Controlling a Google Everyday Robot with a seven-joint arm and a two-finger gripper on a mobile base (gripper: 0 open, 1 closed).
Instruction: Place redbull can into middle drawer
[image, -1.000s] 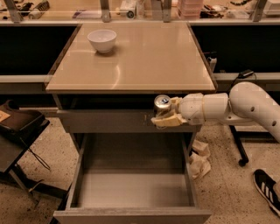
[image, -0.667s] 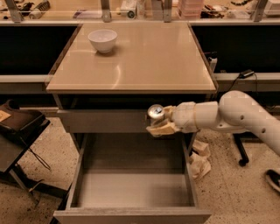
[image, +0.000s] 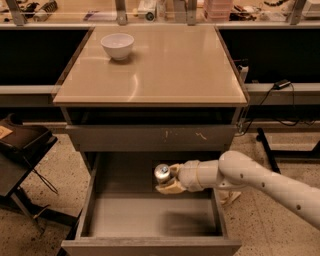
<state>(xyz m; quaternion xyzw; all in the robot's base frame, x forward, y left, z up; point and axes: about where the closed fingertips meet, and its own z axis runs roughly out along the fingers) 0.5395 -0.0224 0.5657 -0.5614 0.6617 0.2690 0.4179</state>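
The redbull can (image: 161, 174), slim with a shiny metal top, is held upright in my gripper (image: 167, 181), whose pale fingers are closed around it. The can hangs over the back of the open middle drawer (image: 150, 217), a wide grey metal drawer with a smooth floor, pulled out towards the camera. My white arm (image: 260, 182) reaches in from the right, across the drawer's right side wall. The can's lower body is partly hidden by the fingers.
A white bowl (image: 117, 46) stands at the back left of the beige cabinet top (image: 160, 70). A grey drawer front with whitish scratches (image: 152, 137) sits just above the can. A dark chair (image: 22, 150) stands at left; cables and a stand base lie at right.
My gripper has carried the can down and leftwards, from in front of the upper drawer front to inside the open middle drawer's space.
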